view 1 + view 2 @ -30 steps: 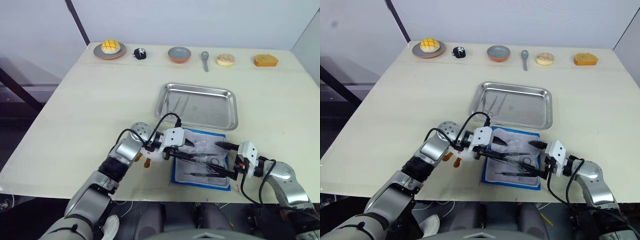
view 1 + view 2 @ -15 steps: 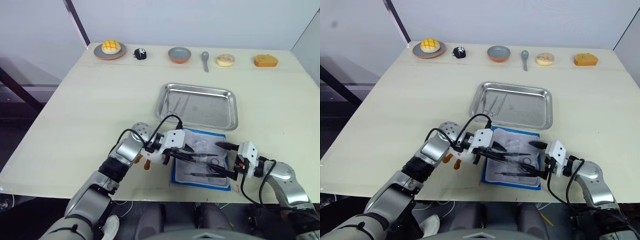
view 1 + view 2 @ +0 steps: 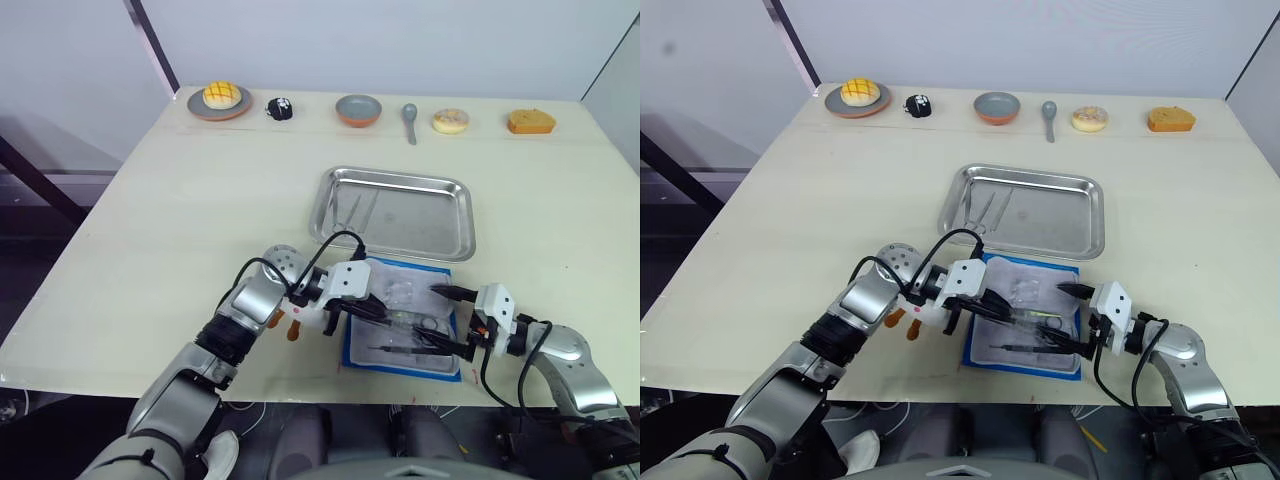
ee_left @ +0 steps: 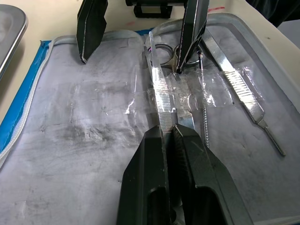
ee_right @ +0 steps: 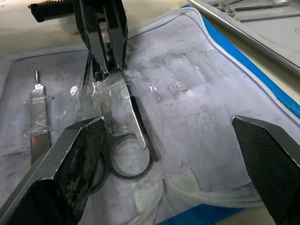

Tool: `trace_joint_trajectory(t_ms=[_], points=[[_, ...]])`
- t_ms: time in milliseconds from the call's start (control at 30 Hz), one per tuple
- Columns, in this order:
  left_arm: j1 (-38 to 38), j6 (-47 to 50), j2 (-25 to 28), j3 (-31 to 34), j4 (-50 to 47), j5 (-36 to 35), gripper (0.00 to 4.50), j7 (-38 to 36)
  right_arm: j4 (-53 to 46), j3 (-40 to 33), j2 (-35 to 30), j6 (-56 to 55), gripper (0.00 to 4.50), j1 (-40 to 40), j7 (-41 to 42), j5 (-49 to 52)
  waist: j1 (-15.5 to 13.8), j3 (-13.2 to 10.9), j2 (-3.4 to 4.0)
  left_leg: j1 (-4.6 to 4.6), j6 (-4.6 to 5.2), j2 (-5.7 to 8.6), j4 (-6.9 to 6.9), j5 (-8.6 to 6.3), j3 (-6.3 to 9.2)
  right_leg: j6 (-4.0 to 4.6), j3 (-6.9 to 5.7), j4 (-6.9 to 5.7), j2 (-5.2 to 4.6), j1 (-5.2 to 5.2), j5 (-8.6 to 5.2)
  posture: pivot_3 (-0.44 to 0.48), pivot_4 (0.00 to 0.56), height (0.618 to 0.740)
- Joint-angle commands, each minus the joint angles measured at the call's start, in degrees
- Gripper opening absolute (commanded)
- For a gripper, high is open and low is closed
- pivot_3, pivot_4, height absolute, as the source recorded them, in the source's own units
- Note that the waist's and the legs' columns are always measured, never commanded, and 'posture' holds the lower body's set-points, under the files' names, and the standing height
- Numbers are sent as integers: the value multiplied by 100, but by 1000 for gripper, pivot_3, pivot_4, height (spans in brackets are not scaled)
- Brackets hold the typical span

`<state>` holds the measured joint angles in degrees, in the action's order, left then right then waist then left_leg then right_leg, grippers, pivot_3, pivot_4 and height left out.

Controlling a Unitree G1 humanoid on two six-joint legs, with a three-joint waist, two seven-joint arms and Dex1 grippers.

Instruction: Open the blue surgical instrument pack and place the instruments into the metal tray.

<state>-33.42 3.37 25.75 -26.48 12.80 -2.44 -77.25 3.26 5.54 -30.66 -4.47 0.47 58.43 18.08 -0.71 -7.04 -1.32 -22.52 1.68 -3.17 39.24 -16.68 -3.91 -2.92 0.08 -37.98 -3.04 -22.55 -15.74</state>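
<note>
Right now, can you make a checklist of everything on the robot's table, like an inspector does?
Surface: pale table, nothing spilled.
Job's things: blue surgical instrument pack lies open by the near edge, pale lining up. Instruments lie inside, some under clear tape. The metal tray just beyond already holds a few instruments.
Clutter: along the far edge, a bun on a plate, a small black thing, a bowl, a grey spoon, a doughnut, a cake.
Grippers: left gripper shut on one of the instruments; right gripper open over the pack.
Cables: black cables loop at both wrists.
Surroundings: grey wall, dark pole.
</note>
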Motion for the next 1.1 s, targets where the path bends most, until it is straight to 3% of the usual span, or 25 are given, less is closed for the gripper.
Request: trace_joint_trajectory(t_ms=[33, 300, 1100], points=[[-19, 465, 110, -76, -205, -8, 117, -164, 259, 136, -32, 200, 4500, 180, 2, -204, 1, 0, 0, 0, 0, 0, 0, 0, 0, 0, 0, 0, 0, 0, 0, 0, 150, 732], [-362, 985, 219, -127, -370, 6, 117, -338, 290, 153, -12, 195, 4500, 143, -15, -207, 8, -1, 1, 0, 0, 0, 0, 0, 0, 0, 1, 0, 2, -1, 0, 0, 150, 732], [-846, 1210, 168, -24, -361, -17, 117, -465, 343, 173, 51, 162, 4500, 115, -32, -224, 21, -3, 1, -2, 0, -1, 0, 0, -1, 0, 4, -2, 3, -4, 0, 0, 150, 732]])
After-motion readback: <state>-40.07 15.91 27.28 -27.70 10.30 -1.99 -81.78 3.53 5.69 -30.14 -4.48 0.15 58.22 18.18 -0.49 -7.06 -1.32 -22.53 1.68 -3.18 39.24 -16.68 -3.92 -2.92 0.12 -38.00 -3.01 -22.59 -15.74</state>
